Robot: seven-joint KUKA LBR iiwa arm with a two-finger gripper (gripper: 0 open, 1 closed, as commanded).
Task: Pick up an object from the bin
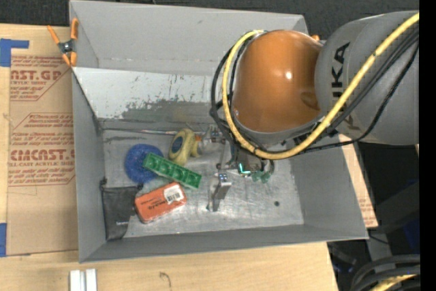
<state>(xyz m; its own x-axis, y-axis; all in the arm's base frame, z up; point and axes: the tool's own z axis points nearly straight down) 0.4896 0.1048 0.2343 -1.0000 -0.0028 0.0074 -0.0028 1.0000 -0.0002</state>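
Gripper [217, 203]: low over bare bin [272, 204] floor, right of centre; open or closed cannot be told, nothing seen in its hold. Arm reaches in from the right, orange wrist cover [276, 82] above. Nearest: orange rectangular pack [160, 202] just left, green strip [172, 171] beyond it

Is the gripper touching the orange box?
Apart. The camera view shows bare bin floor between the gripper and the right end of the orange box.
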